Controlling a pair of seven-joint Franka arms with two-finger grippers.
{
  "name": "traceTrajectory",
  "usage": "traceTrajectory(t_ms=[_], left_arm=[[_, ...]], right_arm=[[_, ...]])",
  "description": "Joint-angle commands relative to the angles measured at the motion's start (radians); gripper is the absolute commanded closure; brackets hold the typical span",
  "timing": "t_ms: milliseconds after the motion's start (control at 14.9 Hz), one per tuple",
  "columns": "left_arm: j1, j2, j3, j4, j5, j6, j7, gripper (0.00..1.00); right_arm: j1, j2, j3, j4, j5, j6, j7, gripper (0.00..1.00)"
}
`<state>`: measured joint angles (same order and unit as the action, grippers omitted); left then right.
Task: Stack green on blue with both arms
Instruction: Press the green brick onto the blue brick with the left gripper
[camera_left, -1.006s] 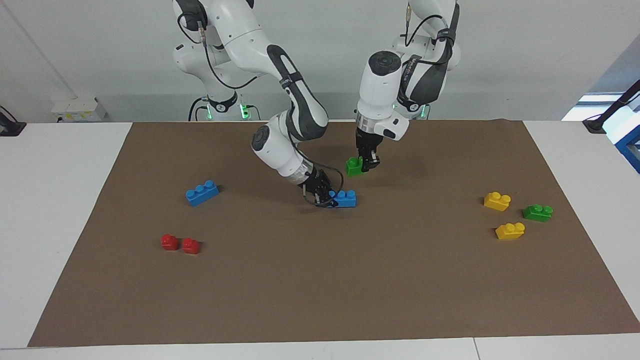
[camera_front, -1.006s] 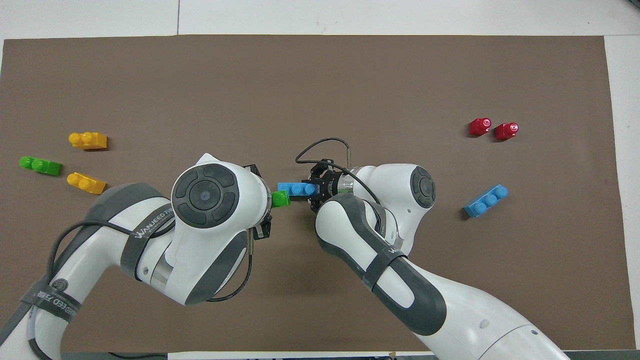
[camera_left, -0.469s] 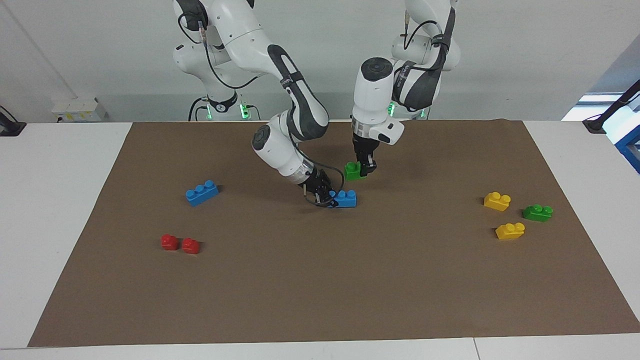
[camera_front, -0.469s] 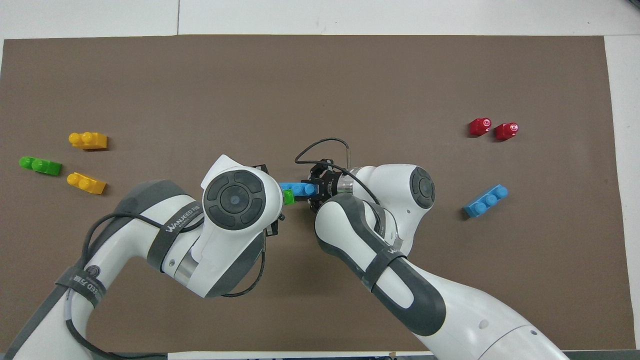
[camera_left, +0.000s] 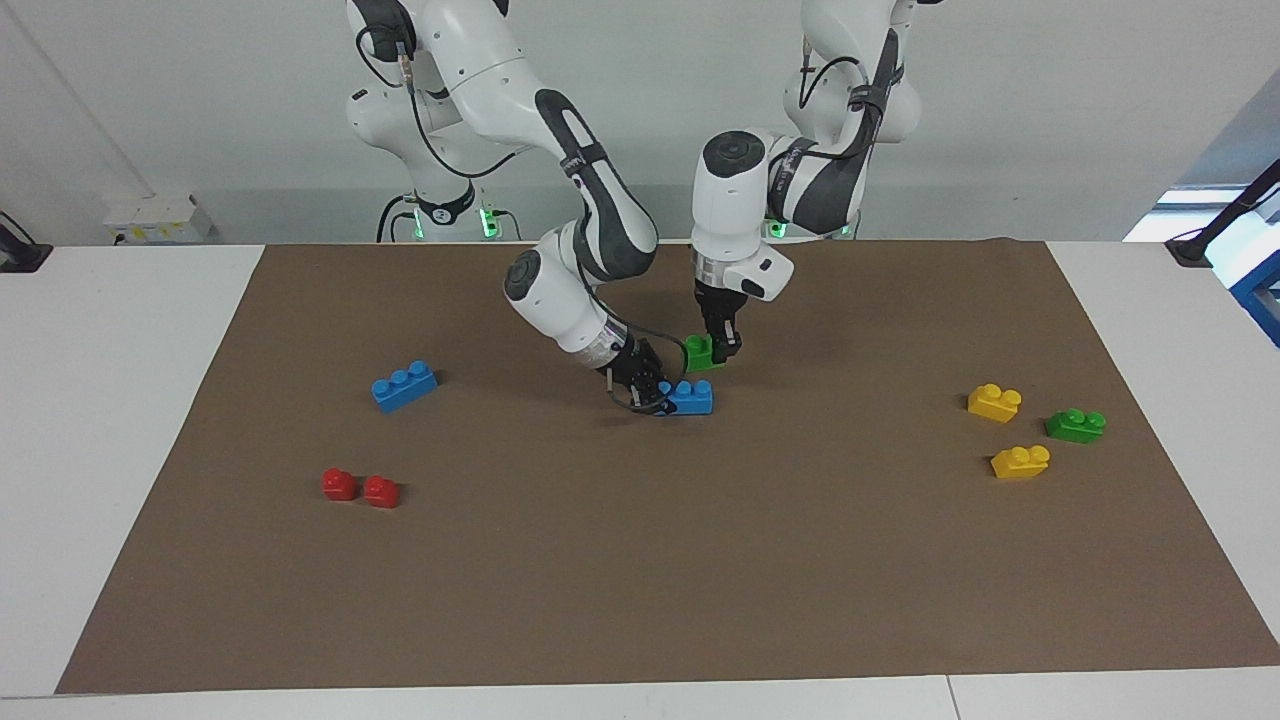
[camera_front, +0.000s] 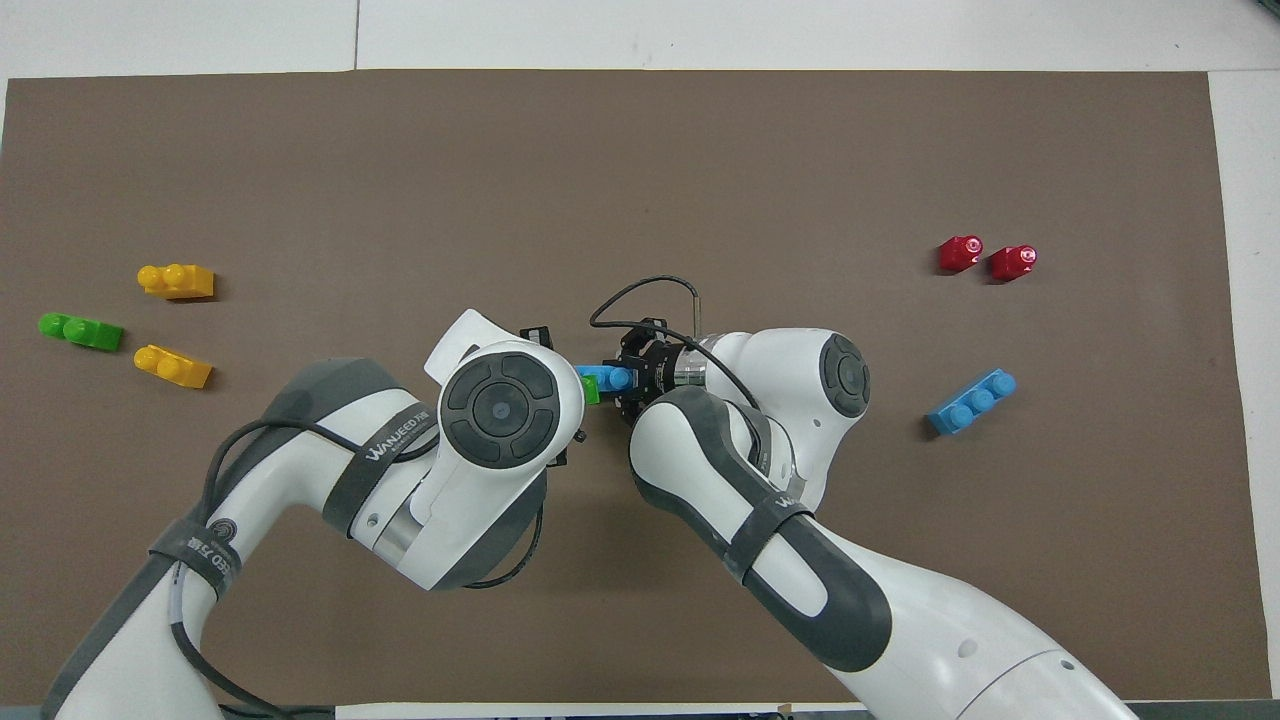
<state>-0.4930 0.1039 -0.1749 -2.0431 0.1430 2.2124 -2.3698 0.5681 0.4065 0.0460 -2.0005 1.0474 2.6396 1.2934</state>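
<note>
The brown mat (camera_left: 640, 560) covers the table centre. The right arm (camera_left: 570, 200) reaches low to mid-mat, where the right gripper (camera_left: 645, 392) is clamped on one end of the blue brick (camera_left: 692, 397), which appears to rest on the mat. The left gripper (camera_left: 722, 342) hangs just above the blue brick's other end, jaws closed on the green brick (camera_left: 700, 353).
</note>
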Motion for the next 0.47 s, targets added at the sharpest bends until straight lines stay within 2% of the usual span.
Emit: traceTrajectory(t_ms=[0, 402], left_arm=[[-0.026, 0.009, 0.012, -0.029, 0.046, 0.049, -0.026, 1.00], [-0.027, 0.034, 0.012, -0.031, 0.075, 0.092, -0.057, 1.00]], right_arm=[[0.012, 0.021, 0.000, -0.001, 0.043, 0.026, -0.042, 1.00], [0.012, 0.021, 0.000, -0.003, 0.045, 0.026, -0.042, 1.00]])
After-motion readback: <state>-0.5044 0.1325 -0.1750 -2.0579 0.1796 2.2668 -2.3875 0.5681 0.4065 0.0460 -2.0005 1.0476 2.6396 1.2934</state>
